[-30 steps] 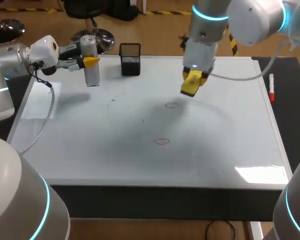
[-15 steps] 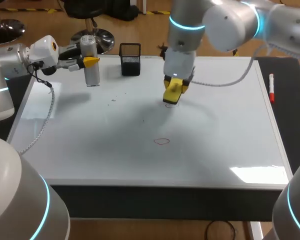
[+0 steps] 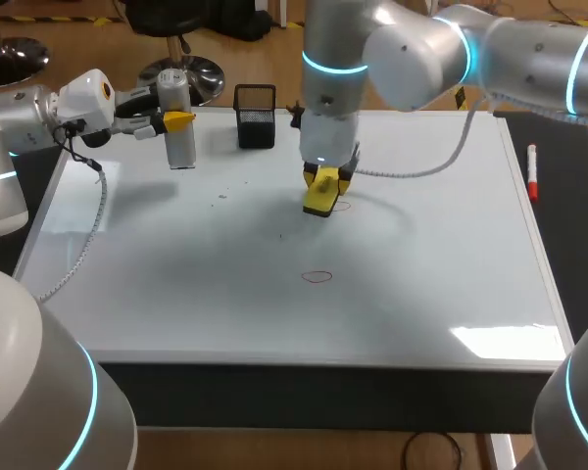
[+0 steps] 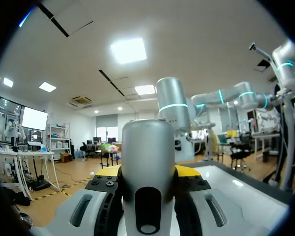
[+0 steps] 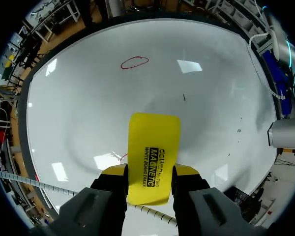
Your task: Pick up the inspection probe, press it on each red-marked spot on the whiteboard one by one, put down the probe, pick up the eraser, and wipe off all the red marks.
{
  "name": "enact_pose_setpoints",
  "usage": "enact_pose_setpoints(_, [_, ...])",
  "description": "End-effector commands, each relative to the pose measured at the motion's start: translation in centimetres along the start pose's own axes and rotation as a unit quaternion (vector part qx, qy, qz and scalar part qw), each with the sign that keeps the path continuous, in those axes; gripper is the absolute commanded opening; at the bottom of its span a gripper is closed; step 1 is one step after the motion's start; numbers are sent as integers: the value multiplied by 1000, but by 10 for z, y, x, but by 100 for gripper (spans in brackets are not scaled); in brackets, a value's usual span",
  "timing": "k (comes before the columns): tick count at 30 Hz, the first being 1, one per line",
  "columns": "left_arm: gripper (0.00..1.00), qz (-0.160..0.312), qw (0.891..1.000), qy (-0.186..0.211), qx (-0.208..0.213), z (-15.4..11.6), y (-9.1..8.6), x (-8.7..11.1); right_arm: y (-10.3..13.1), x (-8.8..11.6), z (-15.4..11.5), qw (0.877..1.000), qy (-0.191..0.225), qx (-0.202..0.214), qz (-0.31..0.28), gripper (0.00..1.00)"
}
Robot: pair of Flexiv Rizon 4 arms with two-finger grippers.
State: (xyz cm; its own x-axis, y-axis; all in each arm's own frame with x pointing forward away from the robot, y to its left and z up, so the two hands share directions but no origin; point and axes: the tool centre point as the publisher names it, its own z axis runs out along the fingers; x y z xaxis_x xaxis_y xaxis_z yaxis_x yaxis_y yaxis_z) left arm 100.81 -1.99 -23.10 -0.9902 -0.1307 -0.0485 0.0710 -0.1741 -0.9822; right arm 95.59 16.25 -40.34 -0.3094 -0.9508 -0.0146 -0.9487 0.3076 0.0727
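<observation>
Right gripper point(image 3: 322, 192), clamped on eraser point(image 3: 319, 201), is coming down by upper red mark point(image 3: 342, 206); lower mark point(image 3: 318, 277) at its 6 o'clock. Left gripper point(image 3: 172, 121) grasps probe point(image 3: 180, 132), whiteboard's point(image 3: 421, 274) 10 o'clock.

Bright overhead light, glare patch on whiteboard point(image 3: 421, 294), soft shadows.

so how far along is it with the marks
Done: the right end effector has the eraser. In hand: the eraser is being lowered to the whiteboard at the far red mark, part of which shows beside it. Left: the near red mark is whole, and the probe is in the left end effector, not put down.
</observation>
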Motion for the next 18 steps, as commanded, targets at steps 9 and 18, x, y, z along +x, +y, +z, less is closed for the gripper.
enact_pose_setpoints(9, [0,1,1000,-3,-1,1,-2,2,2,-4,9,1000,12,16,5,0])
enact_pose_setpoints(18, [0,1,1000,-3,-1,1,-2,2,8,-10,12,1000,8,13,-2,0])
